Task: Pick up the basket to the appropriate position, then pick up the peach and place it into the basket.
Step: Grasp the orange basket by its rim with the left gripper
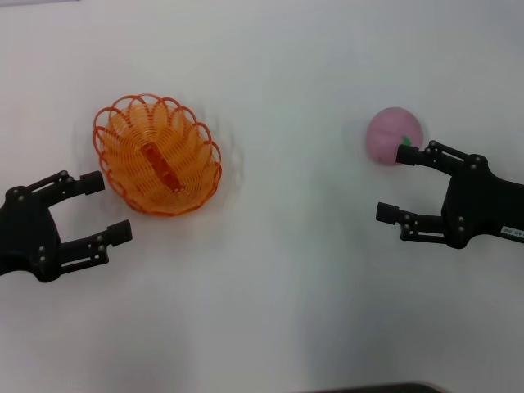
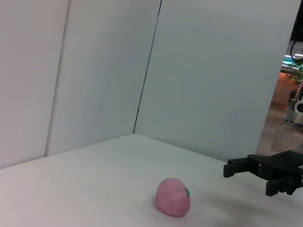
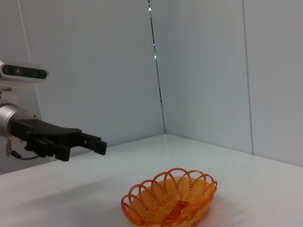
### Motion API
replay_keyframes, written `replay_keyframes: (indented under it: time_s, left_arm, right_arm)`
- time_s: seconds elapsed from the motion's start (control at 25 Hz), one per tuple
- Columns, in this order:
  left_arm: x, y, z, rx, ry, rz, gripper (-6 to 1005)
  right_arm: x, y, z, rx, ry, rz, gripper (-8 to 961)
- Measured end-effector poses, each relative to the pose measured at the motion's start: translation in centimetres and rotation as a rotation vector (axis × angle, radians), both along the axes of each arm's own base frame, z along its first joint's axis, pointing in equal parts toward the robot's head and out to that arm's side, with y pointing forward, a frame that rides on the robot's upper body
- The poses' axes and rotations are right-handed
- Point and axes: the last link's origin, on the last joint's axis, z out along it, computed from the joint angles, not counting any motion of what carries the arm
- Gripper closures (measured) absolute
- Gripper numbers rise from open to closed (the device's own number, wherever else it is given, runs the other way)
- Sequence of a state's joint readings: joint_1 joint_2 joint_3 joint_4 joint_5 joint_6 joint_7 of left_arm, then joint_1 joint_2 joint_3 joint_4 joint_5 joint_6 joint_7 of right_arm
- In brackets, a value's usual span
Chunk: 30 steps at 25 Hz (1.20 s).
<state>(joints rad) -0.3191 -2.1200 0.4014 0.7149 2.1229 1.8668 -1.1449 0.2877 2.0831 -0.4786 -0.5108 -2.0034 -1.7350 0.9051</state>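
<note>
Nothing is done yet: the oval orange wire basket (image 1: 157,155) sits empty on the white table (image 1: 286,270) at ten o'clock, the round pink toy peach (image 1: 393,135) at two o'clock. Left tool (image 1: 105,208) and right tool (image 1: 395,183) both gape, holding nothing.

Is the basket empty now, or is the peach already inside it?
Empty. The basket shows only its own orange mesh inside, and the peach lies on the table far off, beside the open right claw.
</note>
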Motion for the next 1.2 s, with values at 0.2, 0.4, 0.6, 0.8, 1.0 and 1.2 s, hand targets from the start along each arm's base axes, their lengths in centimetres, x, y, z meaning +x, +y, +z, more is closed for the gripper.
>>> replay_keyframes:
  time_s: [0.2, 0.4, 0.6, 0.8, 1.0, 1.2]
  left_arm:
    - [0.0, 0.0, 0.0, -0.001, 0.0, 0.001, 158]
    - [0.0, 0.0, 0.0, -0.001, 0.0, 0.001, 158]
    - [0.1, 0.0, 0.0, -0.001, -0.006, 0.0, 158]
    - [0.4, 0.3, 0.1, -0.004, -0.016, -0.004, 157]
    - [0.8, 0.9, -0.1, -0.002, -0.02, -0.013, 157]
    - [1.4, 1.7, 0.4, 0.052, -0.062, -0.015, 157]
  right_arm:
    - [0.0, 0.0, 0.0, 0.0, 0.001, 0.001, 9]
    - [-0.1, 0.1, 0.0, -0.001, 0.002, 0.001, 9]
    - [-0.1, 0.1, -0.1, -0.001, 0.001, 0.002, 8]
    - [-0.1, 0.2, 0.0, 0.001, 0.0, 0.005, 8]
    - [-0.1, 0.2, -0.1, 0.002, 0.0, 0.007, 9]
    - [-0.2, 0.4, 0.0, 0.003, 0.0, 0.009, 9]
